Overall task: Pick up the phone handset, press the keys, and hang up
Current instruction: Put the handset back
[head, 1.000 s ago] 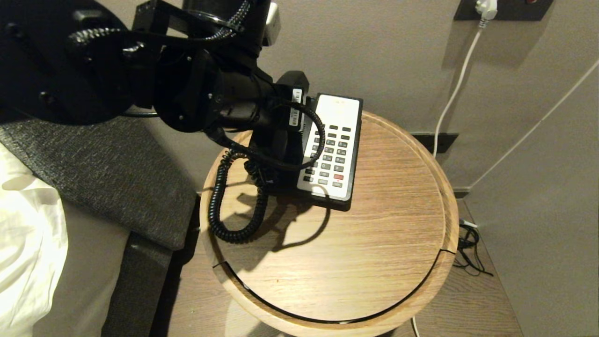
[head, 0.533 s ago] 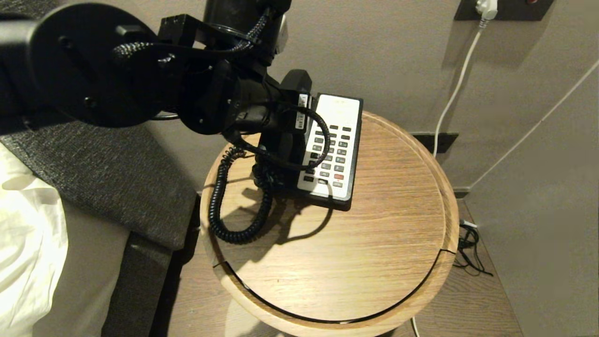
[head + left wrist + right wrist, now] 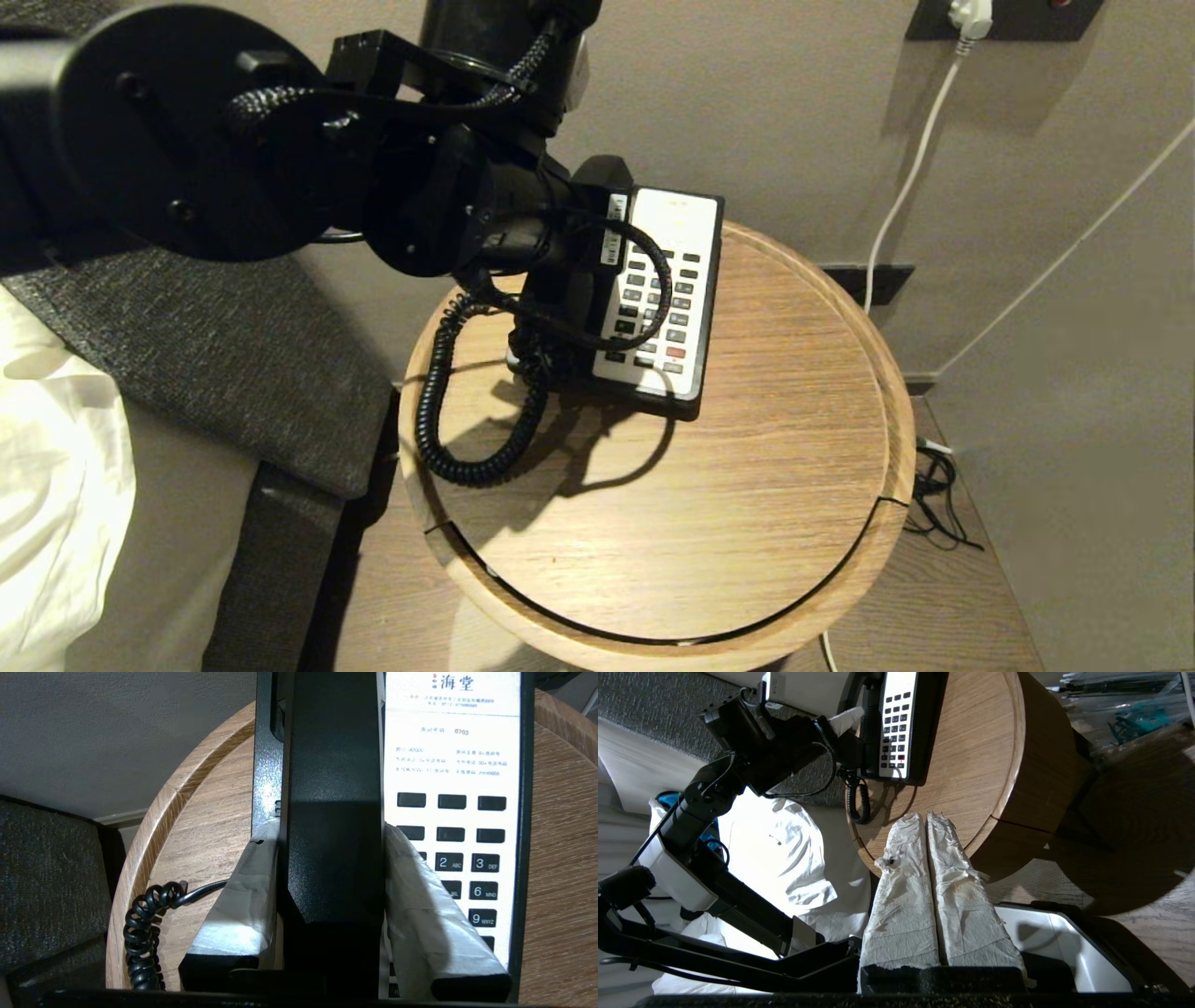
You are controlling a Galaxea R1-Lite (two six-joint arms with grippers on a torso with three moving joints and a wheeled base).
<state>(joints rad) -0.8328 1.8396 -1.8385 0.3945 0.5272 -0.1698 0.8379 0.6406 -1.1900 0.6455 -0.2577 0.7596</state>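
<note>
Our left gripper (image 3: 329, 868) had its two pale wrapped fingers (image 3: 243, 905) pressed on both sides of the long, shiny black plastic phone handset (image 3: 334, 812), so it was holding it tight. The handset was over its place on the left side of the black-and-white phone base (image 3: 695, 280), on the round wooden table (image 3: 747, 485). We could not tell if it was sitting in its place or lifted a little.

We think we were at the last part of the job. The grab was made. Only hanging up and letting go were left to do.

The handset's long side ran next to the white plate with the keys, from the near edge of the base toward the wall. One end pointed at the wall and the other at us. The black curly cord (image 3: 439, 411) hung in a loop on the table beside the base.

Our right gripper (image 3: 927, 826) waited well away from the phone, near the table's front edge. Its two wrapped fingers were pressed together with nothing between them.
</note>
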